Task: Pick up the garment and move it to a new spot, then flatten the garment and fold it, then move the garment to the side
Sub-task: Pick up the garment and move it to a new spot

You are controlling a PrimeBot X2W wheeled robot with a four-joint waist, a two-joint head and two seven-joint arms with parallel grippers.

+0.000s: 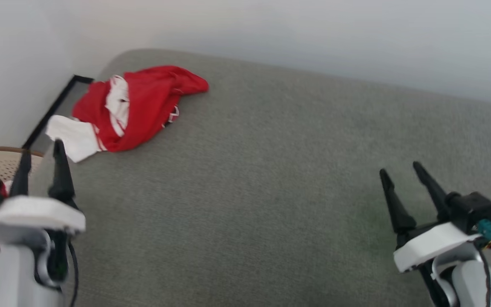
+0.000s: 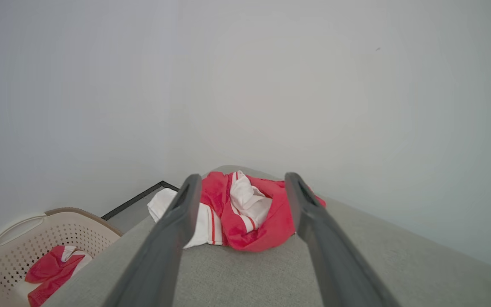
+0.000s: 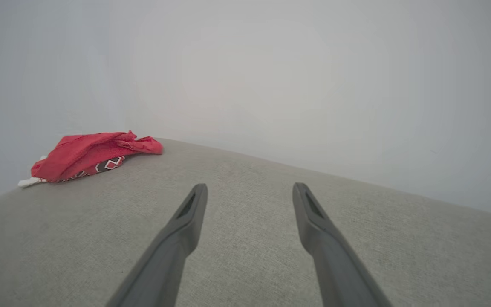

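The garment [image 1: 137, 106] lies crumpled at the far left corner of the grey padded surface [image 1: 271, 192], red with a white sleeve sticking out toward the edge. The left wrist view has the garment [image 2: 245, 213] straight ahead between the fingers, still some way off. From the right wrist the garment [image 3: 92, 155] is a low red heap far to the left, with a strip of dark and white patterning at its base. My left gripper [image 1: 41, 147] is open at the lower left, short of the white sleeve. My right gripper [image 1: 401, 168] is open at the lower right, over bare fabric.
A beige perforated laundry basket [image 2: 36, 243] stands off the surface's left edge with another red and white cloth [image 2: 51, 270] inside. A black-edged strip [image 1: 53, 108] runs along the wall by the corner. White walls close the back and left.
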